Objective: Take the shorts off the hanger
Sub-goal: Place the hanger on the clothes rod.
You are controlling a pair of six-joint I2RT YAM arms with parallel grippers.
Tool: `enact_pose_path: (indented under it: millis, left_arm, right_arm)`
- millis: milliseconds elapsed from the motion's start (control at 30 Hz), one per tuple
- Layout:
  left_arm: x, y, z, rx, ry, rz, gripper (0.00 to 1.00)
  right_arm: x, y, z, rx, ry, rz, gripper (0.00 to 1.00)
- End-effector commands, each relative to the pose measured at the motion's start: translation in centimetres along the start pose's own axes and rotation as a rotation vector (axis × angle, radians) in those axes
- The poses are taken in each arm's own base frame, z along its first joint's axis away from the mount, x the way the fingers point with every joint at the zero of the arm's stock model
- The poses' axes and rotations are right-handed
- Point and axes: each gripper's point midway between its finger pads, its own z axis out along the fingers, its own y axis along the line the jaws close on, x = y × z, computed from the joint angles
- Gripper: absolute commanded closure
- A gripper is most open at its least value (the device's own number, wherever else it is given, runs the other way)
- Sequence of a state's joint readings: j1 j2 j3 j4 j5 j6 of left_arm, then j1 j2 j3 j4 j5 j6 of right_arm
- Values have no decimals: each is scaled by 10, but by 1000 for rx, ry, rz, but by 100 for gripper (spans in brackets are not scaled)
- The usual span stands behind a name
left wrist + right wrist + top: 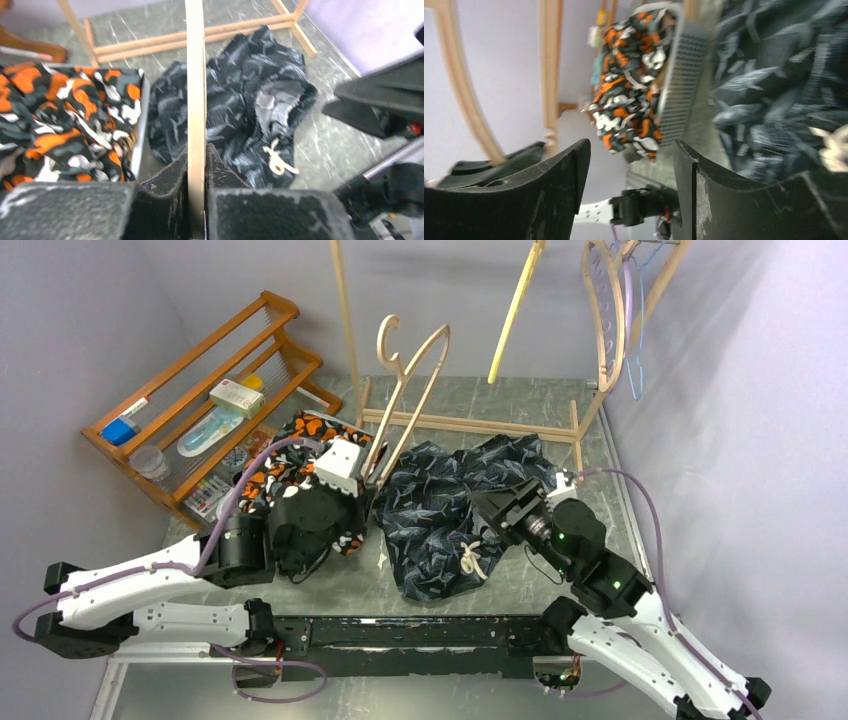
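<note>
- At the middle of the table (pixel 440 405), the left gripper (pixel 196 155) is clamped tight on a thin wooden bar of the hanger (pixel 195 75). The hanger stands close to upright, hook toward the far edge, with nothing draped on it.
- The leaf-print shorts (pixel 440 510) lie crumpled on the table just right of the hanger, with the white drawstring (pixel 274 160) toward the near edge. They look free of the hanger.
- The right gripper (pixel 631 145) hovers at the right edge of those shorts, jaws well apart and nothing between them.
- The removal seems done, and what remains is hanging the hanger up.
- To do that well, the left arm should lift the hanger up and toward the clothes rail at the far side, gripping firmly enough that the slim bar does not twist.
- The right gripper should stay clear of the folds and the drawstring so nothing gets dragged along.
- The camouflage shorts (pixel 300 455) are heaped in what looks like a pale bin (pixel 141 125) left of the hanger, its near wall just beside the bar.
- A wooden rack (pixel 190 365) at the far left corner holds a white box (pixel 236 396), a blue box (pixel 118 430), a toothbrush pack (pixel 205 430) and a clear cup (pixel 150 462).
</note>
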State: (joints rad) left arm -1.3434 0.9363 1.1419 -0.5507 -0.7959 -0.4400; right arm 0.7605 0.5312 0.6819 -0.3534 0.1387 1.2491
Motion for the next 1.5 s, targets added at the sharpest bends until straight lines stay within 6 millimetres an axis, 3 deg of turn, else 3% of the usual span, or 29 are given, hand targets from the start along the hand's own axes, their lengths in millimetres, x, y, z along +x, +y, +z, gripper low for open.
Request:
enact_pose_path:
  millis: [0, 100, 200, 433, 567, 800, 1067, 1467]
  left_arm:
    - [-53, 9, 13, -30, -110, 90, 93]
    - [-69, 22, 33, -43, -86, 105, 93]
    - [-72, 32, 63, -72, -34, 153, 93]
    - [-110, 1, 94, 33, -89, 154, 93]
    - [-128, -11, 101, 62, -115, 146, 93]
    - [-157, -15, 102, 56, -195, 123, 93]
    - [-169, -13, 141, -22, -136, 87, 93]
    - [-191, -3, 171, -12, -157, 36, 93]
  right_arm:
    - [-24, -71, -20, 267, -167, -7, 35]
    - [-34, -76, -30, 279, -221, 11, 35]
    - [-43, -76, -37, 280, -266, 19, 35]
    - [-46, -76, -41, 304, -275, 12, 34]
    - [-43, -80, -39, 313, -264, 16, 32]
    - [-39, -86, -36, 324, -257, 26, 31]
    - [-34, -91, -27, 334, -242, 23, 31]
    - [-32, -95, -27, 349, -232, 12, 30]
